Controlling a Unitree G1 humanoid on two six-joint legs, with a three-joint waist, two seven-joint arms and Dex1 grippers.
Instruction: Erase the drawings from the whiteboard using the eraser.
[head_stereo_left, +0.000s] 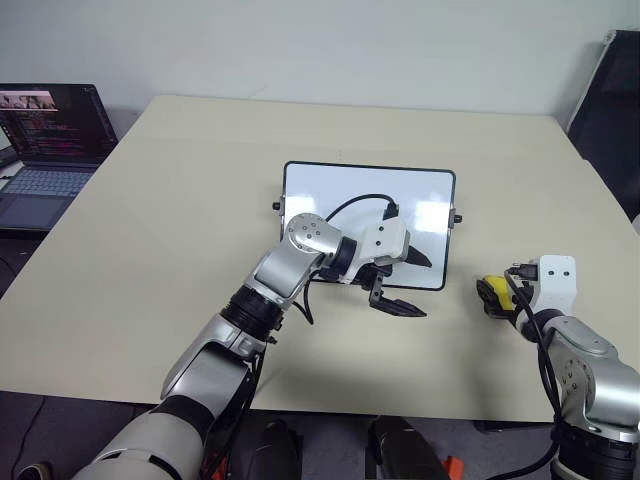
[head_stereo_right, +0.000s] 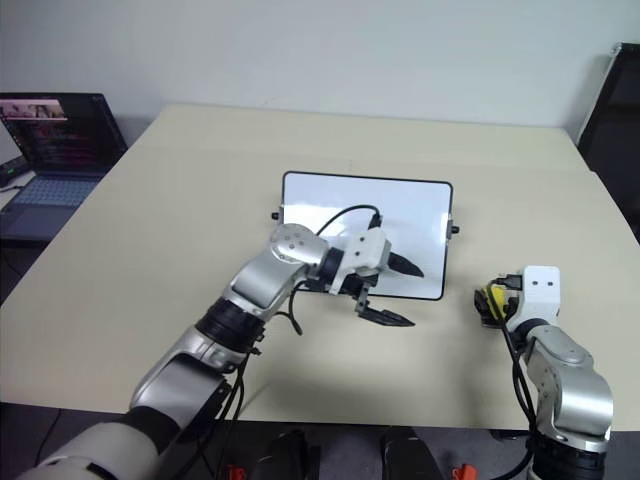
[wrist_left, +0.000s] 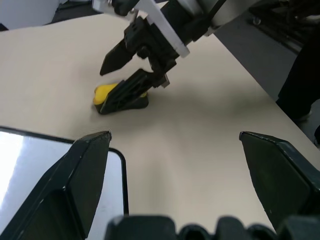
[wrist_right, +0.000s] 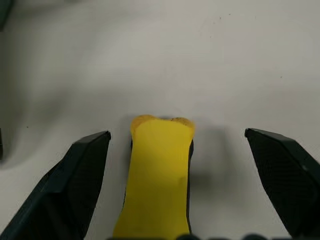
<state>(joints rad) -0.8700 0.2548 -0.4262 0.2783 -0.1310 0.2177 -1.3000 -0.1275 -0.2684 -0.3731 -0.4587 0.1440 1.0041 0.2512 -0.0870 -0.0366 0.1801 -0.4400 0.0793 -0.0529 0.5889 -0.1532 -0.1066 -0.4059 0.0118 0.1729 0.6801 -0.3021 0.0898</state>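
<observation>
I see R tool (wrist_right: 175, 150) fingers apart round yellow block eraser (wrist_right: 159, 175) on matte desk (head_stereo_left: 180, 200); L tool (head_stereo_left: 405, 282) apart over glossy whiteboard (head_stereo_left: 330, 190); laptop (head_stereo_left: 50, 150) upper left.

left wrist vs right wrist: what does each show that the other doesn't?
Left wrist, not right wrist: a corner of the whiteboard, the left hand open, and the right hand seen from outside, with the table's far edge.
Right wrist, not left wrist: a close look down the eraser, its yellow top lying between the right hand's open fingers, with a gap on each side.
Both: the eraser on the beige table, with the right hand straddling it.
</observation>
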